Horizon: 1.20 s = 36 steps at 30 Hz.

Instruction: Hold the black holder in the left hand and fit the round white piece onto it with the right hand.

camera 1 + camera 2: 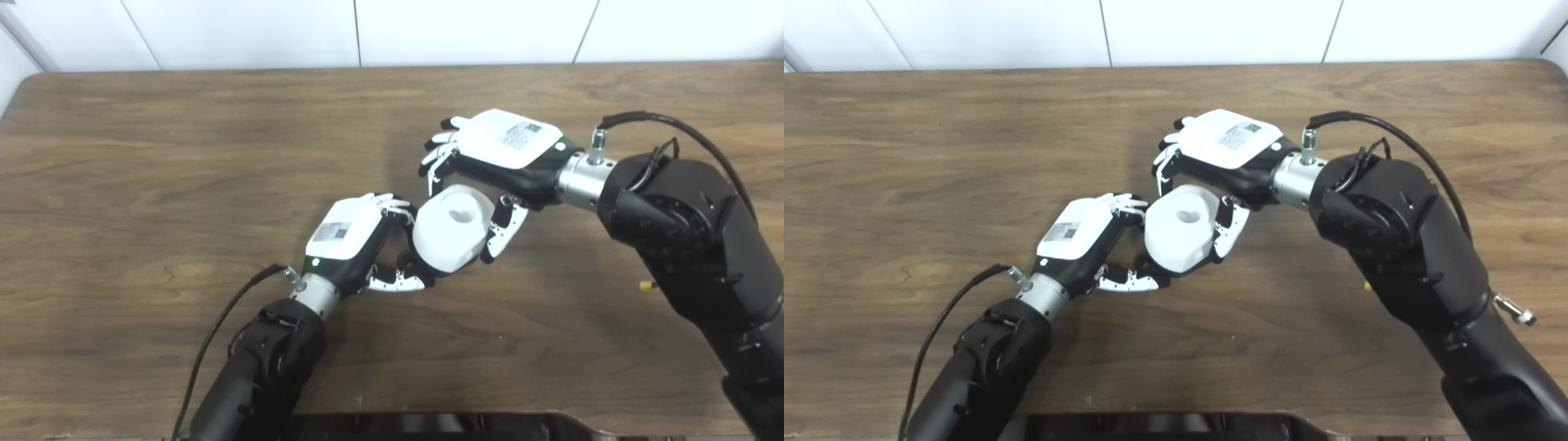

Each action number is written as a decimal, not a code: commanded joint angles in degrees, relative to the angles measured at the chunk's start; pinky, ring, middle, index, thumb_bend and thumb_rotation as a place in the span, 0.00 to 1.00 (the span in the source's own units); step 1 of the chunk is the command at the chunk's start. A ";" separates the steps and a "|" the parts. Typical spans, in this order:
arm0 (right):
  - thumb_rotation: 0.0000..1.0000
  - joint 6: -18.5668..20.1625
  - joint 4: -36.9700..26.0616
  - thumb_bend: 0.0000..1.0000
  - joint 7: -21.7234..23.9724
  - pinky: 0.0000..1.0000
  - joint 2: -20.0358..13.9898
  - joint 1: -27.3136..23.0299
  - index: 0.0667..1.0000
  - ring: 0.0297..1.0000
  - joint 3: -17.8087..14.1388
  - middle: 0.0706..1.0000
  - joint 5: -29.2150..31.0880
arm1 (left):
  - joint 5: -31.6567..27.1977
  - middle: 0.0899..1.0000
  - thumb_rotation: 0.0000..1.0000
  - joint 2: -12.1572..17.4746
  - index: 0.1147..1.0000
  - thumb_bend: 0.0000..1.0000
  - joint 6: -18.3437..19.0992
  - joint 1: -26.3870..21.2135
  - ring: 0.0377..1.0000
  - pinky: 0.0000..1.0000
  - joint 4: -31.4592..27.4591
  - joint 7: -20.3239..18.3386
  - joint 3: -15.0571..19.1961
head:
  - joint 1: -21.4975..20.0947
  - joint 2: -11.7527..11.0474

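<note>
The round white piece (453,229), a thick ring with a centre hole, is at the table's middle between both hands. My right hand (490,165) reaches over it from the right, its fingers (436,160) at the far left edge and its thumb (503,229) against the near right side. My left hand (361,236) is at the piece's left, fingers curled at the top and thumb (398,282) below. Only a dark bit of the black holder (407,262) shows under the piece's left side, between the left fingers and thumb. The rest is hidden.
The wooden table (153,184) stretches wide to the left and back. A small yellow bit (646,285) sticks out from my right forearm. A dark edge (429,425) runs along the bottom of the view. A white wall stands behind the table.
</note>
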 commanded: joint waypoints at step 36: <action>0.14 -1.80 -1.15 0.52 -1.39 1.00 0.13 -0.03 0.45 0.92 0.26 0.80 -2.80 | 0.66 0.78 0.05 0.35 0.42 0.52 1.13 1.03 0.87 0.89 0.22 -3.55 -1.22 | -1.02 -0.09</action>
